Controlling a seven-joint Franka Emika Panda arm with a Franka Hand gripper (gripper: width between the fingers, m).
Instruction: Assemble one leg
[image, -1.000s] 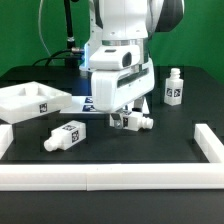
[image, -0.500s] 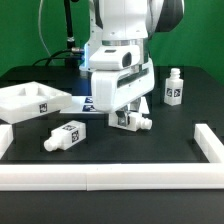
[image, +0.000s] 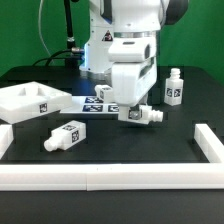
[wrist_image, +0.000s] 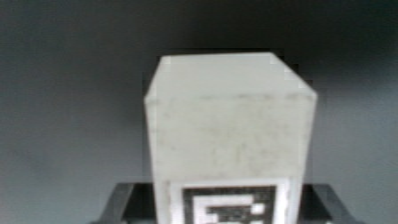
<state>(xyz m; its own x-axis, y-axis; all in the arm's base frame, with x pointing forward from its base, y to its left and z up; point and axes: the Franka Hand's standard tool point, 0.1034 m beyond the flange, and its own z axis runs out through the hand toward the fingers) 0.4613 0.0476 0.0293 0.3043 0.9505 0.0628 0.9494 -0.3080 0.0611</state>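
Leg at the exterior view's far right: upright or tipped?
Upright: the leg stands on its wide end on the table, narrow peg pointing up, tag facing the camera.

No legible text; the leg (wrist_image: 228, 115) bears a patterned tag (wrist_image: 224, 208).

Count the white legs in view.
4: the lying leg at the exterior view's left, the upright leg at its right, the held leg in the gripper, another on the tag sheet just left of the gripper.
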